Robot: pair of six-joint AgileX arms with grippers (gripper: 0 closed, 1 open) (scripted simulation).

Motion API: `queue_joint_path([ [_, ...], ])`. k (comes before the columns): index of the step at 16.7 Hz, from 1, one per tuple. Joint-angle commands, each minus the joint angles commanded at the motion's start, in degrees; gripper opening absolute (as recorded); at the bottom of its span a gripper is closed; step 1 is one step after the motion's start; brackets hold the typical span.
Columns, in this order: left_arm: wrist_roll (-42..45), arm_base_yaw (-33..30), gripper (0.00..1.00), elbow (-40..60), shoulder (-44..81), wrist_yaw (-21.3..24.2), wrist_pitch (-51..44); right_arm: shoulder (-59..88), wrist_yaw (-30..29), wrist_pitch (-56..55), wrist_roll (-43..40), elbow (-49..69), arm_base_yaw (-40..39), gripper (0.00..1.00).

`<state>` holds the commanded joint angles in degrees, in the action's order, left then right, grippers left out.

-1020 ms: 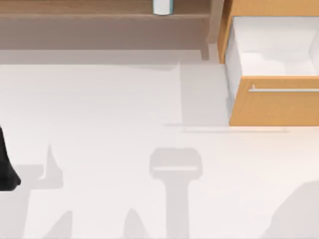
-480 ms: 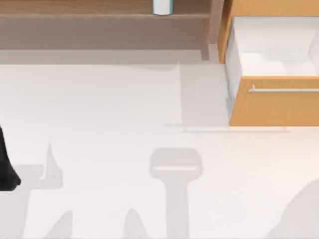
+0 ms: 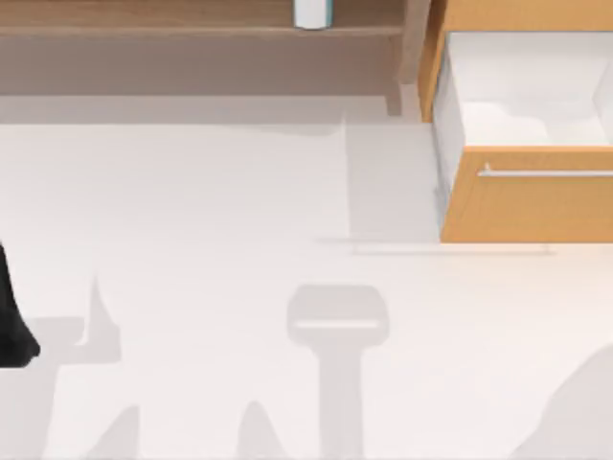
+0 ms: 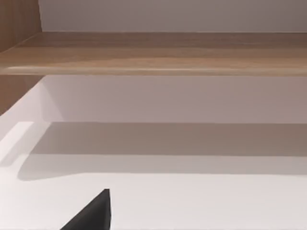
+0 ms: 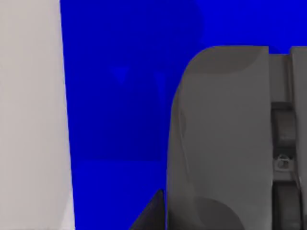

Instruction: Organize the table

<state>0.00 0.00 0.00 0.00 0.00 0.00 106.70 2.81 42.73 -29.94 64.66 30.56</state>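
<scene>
The table (image 3: 211, 211) is a wide off-white top with nothing loose lying on it, only grey shadows. My left arm (image 3: 11, 316) is a black shape at the table's left edge. A black tip of my left gripper (image 4: 93, 214) hangs over the bare table (image 4: 201, 201), facing the shelf. In the right wrist view a dark tip of my right gripper (image 5: 152, 213) sits beside a grey rounded body (image 5: 216, 139), with a deep blue surface (image 5: 120, 96) behind.
A brown wooden shelf (image 3: 144, 29) runs along the back, with a white cylinder (image 3: 312, 11) standing on it. At the back right an orange-wood drawer unit (image 3: 527, 206) has its drawer pulled out, showing a white inside (image 3: 527, 91) and a silver bar handle (image 3: 546, 173).
</scene>
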Motion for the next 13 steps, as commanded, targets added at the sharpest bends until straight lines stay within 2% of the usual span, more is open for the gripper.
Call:
queue_joint_path([
  [3, 0.00, 0.00, 1.00, 0.00, 0.00, 0.00, 0.00, 0.00, 0.00, 0.00, 0.00, 0.00, 0.00, 0.98],
  [4, 0.00, 0.00, 1.00, 0.00, 0.00, 0.00, 0.00, 0.00, 0.00, 0.00, 0.00, 0.00, 0.00, 1.00],
  [13, 0.00, 0.00, 1.00, 0.00, 0.00, 0.00, 0.00, -0.04, 0.00, 0.00, 0.00, 0.02, -0.05, 1.00],
])
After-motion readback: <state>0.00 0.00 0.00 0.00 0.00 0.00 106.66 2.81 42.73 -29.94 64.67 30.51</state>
